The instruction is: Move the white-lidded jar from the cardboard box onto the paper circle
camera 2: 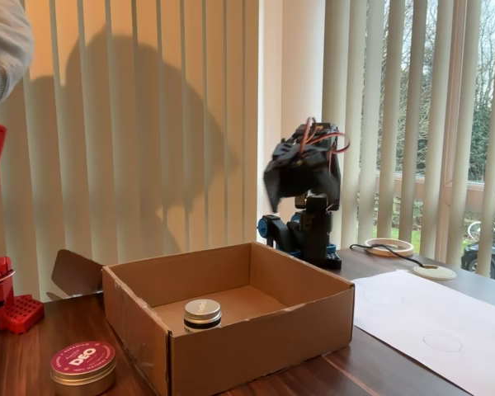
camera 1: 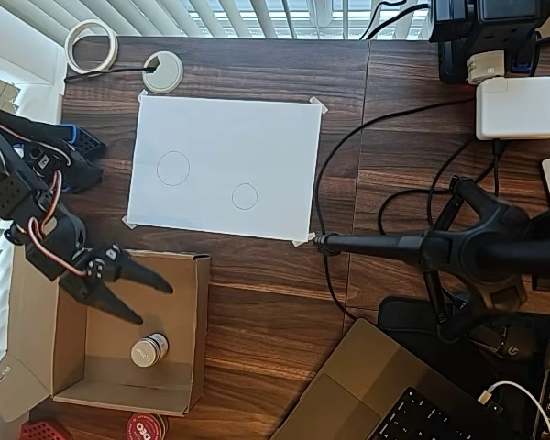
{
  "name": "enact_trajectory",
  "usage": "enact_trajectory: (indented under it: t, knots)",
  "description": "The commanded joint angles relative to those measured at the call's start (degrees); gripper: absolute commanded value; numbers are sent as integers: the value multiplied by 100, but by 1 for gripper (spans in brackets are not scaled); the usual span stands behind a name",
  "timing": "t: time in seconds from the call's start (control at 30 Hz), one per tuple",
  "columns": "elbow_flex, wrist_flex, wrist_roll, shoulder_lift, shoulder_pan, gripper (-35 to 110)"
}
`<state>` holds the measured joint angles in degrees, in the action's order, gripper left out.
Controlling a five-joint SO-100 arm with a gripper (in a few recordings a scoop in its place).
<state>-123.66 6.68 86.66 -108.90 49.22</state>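
Note:
The white-lidded jar (camera 1: 149, 349) (camera 2: 202, 313) stands upright on the floor of the cardboard box (camera 1: 194, 330) (camera 2: 264, 330), toward its front. In the overhead view my black gripper (camera 1: 147, 302) is open above the box's upper left part, its two fingers pointing right and down, short of the jar and holding nothing. In the fixed view the black arm (camera 2: 304, 173) rises behind the box's far wall. The paper circle (camera 1: 245, 196) (camera 2: 443, 340), the smaller one, is drawn on the white taped sheet (camera 1: 257, 137) and is bare.
A larger pencilled circle (camera 1: 172, 168) lies left of the small one. A red-lidded tin (camera 1: 145, 426) (camera 2: 82, 367) sits in front of the box. A white ring disc (camera 1: 162, 71), cables and a black camera stand (camera 1: 458, 247) lie around the sheet. A laptop (camera 1: 385, 394) sits lower right.

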Motion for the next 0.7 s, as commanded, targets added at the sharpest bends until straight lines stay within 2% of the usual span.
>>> enact_trajectory:
  t: [0.0,0.3,0.67]
  knots:
    - [835,-431,501,650,580,40]
    - [2013,-431,1072,2232,1204,40]
    - [2689,-431,1644,3243,1538,42]
